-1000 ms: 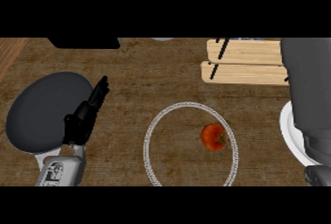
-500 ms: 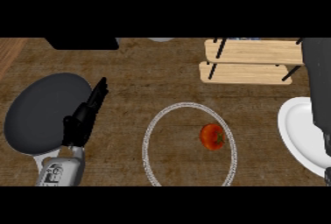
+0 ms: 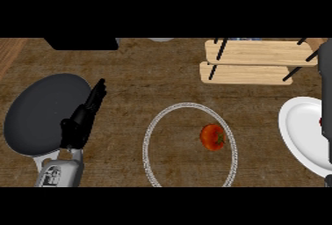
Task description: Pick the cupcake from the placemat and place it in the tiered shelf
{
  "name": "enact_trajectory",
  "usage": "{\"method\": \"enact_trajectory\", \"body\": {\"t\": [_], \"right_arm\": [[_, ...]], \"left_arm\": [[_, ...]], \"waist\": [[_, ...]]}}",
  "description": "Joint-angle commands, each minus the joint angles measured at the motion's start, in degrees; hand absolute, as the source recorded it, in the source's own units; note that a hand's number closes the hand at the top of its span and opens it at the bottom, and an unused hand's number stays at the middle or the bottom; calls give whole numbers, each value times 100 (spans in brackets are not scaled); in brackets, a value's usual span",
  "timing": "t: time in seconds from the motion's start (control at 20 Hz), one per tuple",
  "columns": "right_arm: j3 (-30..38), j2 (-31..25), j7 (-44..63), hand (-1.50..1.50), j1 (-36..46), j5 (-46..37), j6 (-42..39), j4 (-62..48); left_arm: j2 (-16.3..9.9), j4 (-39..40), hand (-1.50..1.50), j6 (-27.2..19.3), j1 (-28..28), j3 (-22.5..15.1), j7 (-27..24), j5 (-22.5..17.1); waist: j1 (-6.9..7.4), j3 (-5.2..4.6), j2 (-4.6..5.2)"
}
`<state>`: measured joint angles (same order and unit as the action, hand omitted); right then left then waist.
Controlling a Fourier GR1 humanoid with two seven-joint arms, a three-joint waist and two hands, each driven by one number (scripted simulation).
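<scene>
Well, the cupcake point(image 3: 213, 136) sits untouched inside the ringed placemat point(image 3: 156, 132). The left hand point(image 3: 83, 117) rests, fingers straight; the right arm is partly seen. Next: reach, grasp, carry to the tiered shelf point(image 3: 259, 61).

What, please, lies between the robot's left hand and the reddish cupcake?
In the head view, bare wooden counter and the placemat's pale rim separate the left robot hand from the cupcake.
</scene>
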<state>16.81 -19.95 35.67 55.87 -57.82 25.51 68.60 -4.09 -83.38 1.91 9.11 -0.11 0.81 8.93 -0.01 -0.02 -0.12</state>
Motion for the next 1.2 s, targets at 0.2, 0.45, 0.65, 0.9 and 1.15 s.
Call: {"method": "enact_trajectory", "body": {"t": [0.2,0.45,0.65,0.9,1.15], "right_arm": [[59,-59,-84,-150,331,785,-335,193],[564,-98,-8,-150,575,1122,362,501],[936,-511,562,-150,461,1193,233,1231],[1385,-1285,1620,-150,334,1381,-778,1880],[2062,-1740,2005,-150,-827,2275,-2032,2588]], "left_arm": [[198,-313,0,-134,-114,-323,186,237],[-11,-124,0,119,102,-48,215,-37],[28,-250,0,-11,-10,-27,361,10],[-66,-49,0,-28,232,119,334,8],[155,-68,0,-146,-126,-74,127,103]], "waist": [[46,2,9],[58,4,15],[-39,4,-21],[-158,0,-46],[-216,6,-53]]}}
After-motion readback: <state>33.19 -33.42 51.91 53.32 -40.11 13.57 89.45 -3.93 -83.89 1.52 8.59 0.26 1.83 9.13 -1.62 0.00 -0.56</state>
